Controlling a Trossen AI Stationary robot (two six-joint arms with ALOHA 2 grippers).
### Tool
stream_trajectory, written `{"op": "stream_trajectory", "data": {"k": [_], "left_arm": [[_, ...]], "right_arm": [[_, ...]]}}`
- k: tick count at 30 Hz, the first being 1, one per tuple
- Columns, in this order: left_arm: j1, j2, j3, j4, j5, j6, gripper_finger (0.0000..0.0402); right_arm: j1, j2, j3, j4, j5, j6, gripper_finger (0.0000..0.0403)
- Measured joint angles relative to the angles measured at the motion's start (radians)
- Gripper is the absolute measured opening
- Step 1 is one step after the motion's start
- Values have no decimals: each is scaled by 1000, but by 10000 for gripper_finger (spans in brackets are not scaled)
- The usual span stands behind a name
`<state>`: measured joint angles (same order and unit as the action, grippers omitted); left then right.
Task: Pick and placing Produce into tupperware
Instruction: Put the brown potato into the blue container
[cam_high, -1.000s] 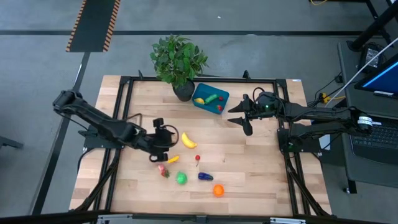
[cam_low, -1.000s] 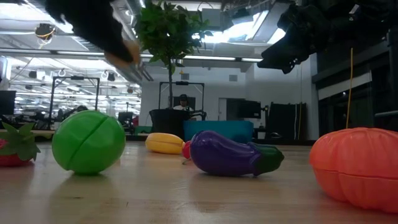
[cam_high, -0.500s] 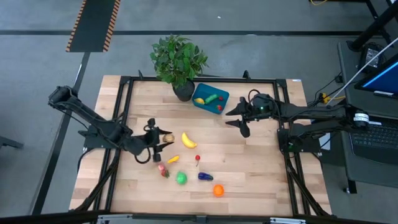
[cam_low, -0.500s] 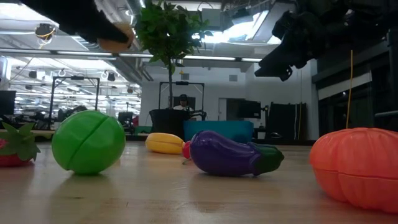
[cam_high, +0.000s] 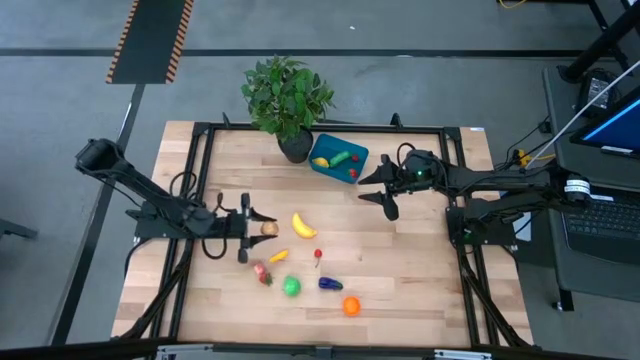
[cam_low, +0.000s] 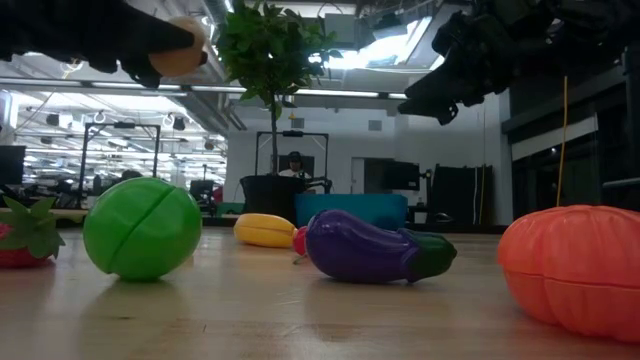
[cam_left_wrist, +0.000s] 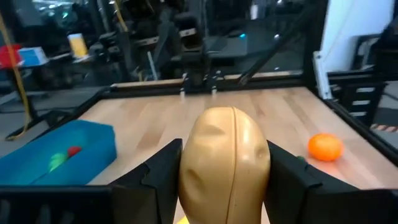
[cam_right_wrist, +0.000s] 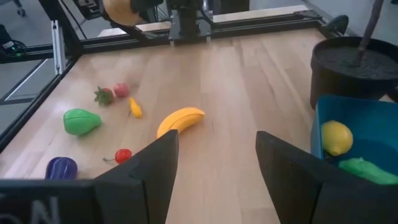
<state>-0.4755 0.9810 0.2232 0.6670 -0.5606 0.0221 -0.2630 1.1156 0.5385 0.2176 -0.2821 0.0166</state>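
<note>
Left wrist view: tan produce piece between jaws, underside cut off.

Wooden table with scattered produce, tupperware, potted plant.

One camera hangs high over the table looking straight down, another sits at tabletop level close behind the green fruit facing the far edge, and each wrist camera peers across the boards toward the other arm, all catching the teal container.
</note>
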Motion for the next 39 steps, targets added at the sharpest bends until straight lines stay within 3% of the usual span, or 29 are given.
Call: {"op": "stream_trajectory", "data": {"k": [14, 23, 29, 39], "left_arm": [[-4, 0, -20, 31, 5, -14, 169], [-48, 24, 16, 28, -30, -63, 169], [-51, 183, 121, 16, -50, -50, 169], [-58, 468, 346, 31, -53, -46, 169]], "right_arm": [[-5, -4, 0, 40, 0, -25, 217], [-33, -126, 0, -45, 33, -25, 217], [-34, -235, 0, -156, 145, -22, 217], [-27, -362, 0, -289, 151, -29, 217]]}}
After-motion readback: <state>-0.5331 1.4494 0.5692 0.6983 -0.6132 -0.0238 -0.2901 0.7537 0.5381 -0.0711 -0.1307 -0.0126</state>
